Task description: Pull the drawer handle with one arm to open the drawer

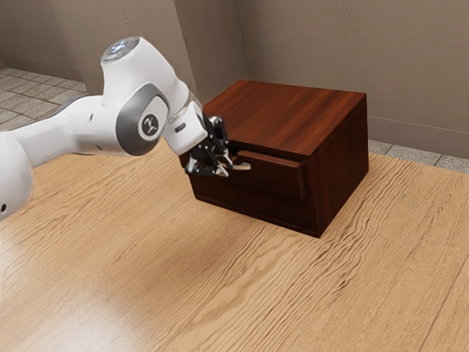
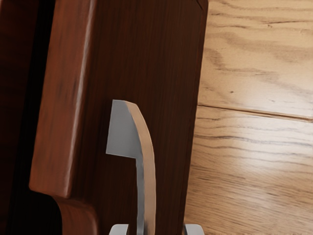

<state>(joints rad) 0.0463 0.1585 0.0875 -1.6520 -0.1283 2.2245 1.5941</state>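
Since the fingertips (image 2: pixel 119 229) stand apart, with wood showing between each of them and the metal, the gripper (image 1: pixel 220 167) straddles the handle (image 2: pixel 139 161) rather than clamping it. That handle, a thin curved steel strip, runs between the fingers and away from them, fixed to the drawer front (image 2: pixel 132 58) just beyond. It looks rigid and smooth (probably slippery under a loose hold), so the fingers should close on its flat sides near the middle of the arc. A dark gap behind the front shows the drawer (image 1: pixel 271 176) standing slightly out of the cabinet (image 1: pixel 293 117), which sits farther out on the wood surface (image 2: pixel 254 147). I judge the drawer stiff, fairly light, and apt to slide straight toward the arm.
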